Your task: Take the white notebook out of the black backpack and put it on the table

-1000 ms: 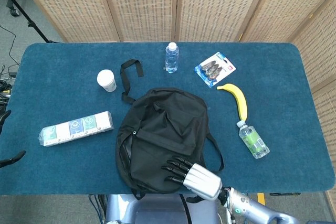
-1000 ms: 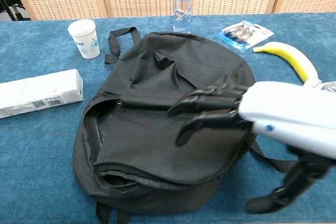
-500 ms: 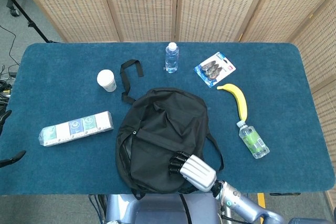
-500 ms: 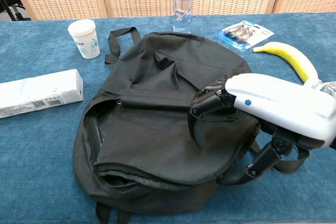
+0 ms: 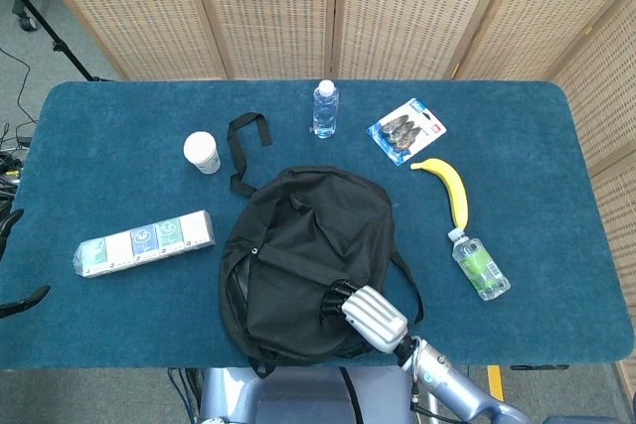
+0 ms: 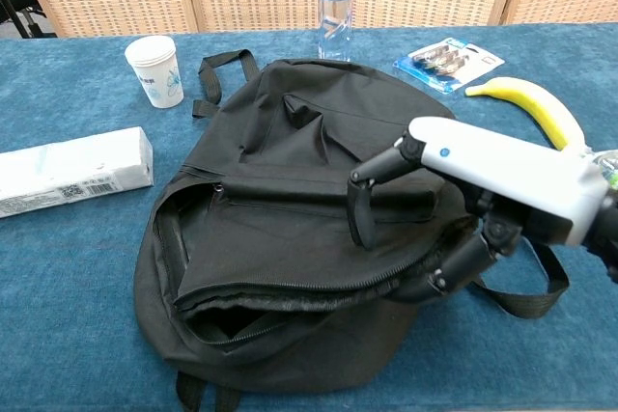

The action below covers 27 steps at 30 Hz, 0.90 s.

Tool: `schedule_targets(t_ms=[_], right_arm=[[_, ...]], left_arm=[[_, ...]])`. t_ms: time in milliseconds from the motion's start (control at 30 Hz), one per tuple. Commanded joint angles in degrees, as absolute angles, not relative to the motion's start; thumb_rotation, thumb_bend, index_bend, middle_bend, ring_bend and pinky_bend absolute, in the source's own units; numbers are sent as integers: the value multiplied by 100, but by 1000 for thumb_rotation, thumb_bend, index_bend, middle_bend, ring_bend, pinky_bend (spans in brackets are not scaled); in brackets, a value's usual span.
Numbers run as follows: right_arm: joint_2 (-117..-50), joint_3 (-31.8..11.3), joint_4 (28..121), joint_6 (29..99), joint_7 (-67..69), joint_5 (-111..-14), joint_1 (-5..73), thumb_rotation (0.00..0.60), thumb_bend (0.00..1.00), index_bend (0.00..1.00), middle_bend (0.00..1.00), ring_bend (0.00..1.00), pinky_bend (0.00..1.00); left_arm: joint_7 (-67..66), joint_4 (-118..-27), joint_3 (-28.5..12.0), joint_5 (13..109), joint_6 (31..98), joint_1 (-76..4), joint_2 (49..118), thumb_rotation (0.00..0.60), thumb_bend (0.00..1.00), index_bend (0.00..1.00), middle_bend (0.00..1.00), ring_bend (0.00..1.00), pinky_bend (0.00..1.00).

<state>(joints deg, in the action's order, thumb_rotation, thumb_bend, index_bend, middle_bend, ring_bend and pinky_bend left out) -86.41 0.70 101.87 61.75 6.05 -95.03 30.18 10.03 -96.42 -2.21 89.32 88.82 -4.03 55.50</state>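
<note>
The black fabric backpack (image 6: 290, 200) lies flat in the middle of the blue-covered table (image 5: 556, 146), its zipped mouth gaping along the near edge. The right hand (image 6: 454, 200) pinches the upper flap near the opening, fingers (image 6: 362, 209) pressed down on top and thumb tucked beneath the fabric. The white notebook cannot be seen in either view. The left hand is partly in sight at the left edge of the head view. Far left stands a white paper cup (image 6: 154, 69); a yellow banana (image 6: 536, 108) lies to the right.
</note>
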Motion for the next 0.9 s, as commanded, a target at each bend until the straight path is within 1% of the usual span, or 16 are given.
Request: schedule_targets(t_ms=[33, 200, 267, 333, 433, 500, 600, 700, 733, 800, 867, 900], right_arm=[[-8761, -251, 10441, 6010, 524, -8757, 3015, 600, 260, 577, 502, 321, 213], [-8941, -728, 10640, 6057, 246, -7915, 3047, 600, 261, 585, 508, 321, 217], [-8996, -910, 10677, 6069, 104, -7614, 3087, 600, 288, 591, 513, 323, 223], [-9034, -1041, 10719, 6080, 23, -7371, 3116, 600, 311, 596, 518, 325, 225], [-9073, -1172, 10768, 6098, -52, -7112, 3145, 600, 311, 604, 527, 334, 247], [-9117, -1318, 10812, 6170, -93, -6850, 3155, 600, 311, 611, 535, 346, 280], [-9160, -1462, 10772, 6262, -286, -6606, 3207, 600, 311, 627, 556, 380, 362], [-9204, -1495, 10733, 6334, -389, -6542, 3229, 600, 315, 646, 586, 429, 483], [-9205, -1501, 10728, 6329, -395, -6517, 3238, 600, 336, 651, 594, 441, 512], [-9211, -1521, 10701, 6331, -375, -6510, 3254, 600, 405, 656, 604, 458, 539], [-9219, -1534, 10677, 6315, -333, -6512, 3272, 600, 538, 666, 618, 479, 580], [-9226, -1543, 10666, 6316, -309, -6515, 3277, 600, 584, 668, 623, 485, 587]], left_arm=[[982, -9597, -178, 9082, 8881, -430, 5590, 600, 145, 0, 0, 0, 0], [1042, -9510, -57, 9499, 8898, -504, 5683, 600, 149, 0, 0, 0, 0], [1036, -9505, 0, 9653, 8886, -534, 5718, 600, 149, 0, 0, 0, 0], [1005, -9503, 38, 9756, 8878, -555, 5751, 600, 150, 0, 0, 0, 0], [973, -9507, 72, 9853, 8870, -579, 5797, 600, 150, 0, 0, 0, 0], [997, -9520, 137, 10042, 8831, -640, 5855, 600, 152, 0, 0, 0, 0], [1098, -9453, 233, 10314, 8767, -749, 5911, 600, 153, 0, 0, 0, 0], [1121, -9441, 239, 10332, 8775, -774, 5932, 600, 154, 0, 0, 0, 0], [1122, -9440, 235, 10325, 8784, -778, 5936, 600, 154, 0, 0, 0, 0], [1135, -9442, 229, 10303, 8802, -784, 5937, 600, 154, 0, 0, 0, 0], [1142, -9433, 227, 10287, 8820, -785, 5937, 600, 154, 0, 0, 0, 0], [1152, -9426, 233, 10286, 8826, -786, 5937, 600, 154, 0, 0, 0, 0]])
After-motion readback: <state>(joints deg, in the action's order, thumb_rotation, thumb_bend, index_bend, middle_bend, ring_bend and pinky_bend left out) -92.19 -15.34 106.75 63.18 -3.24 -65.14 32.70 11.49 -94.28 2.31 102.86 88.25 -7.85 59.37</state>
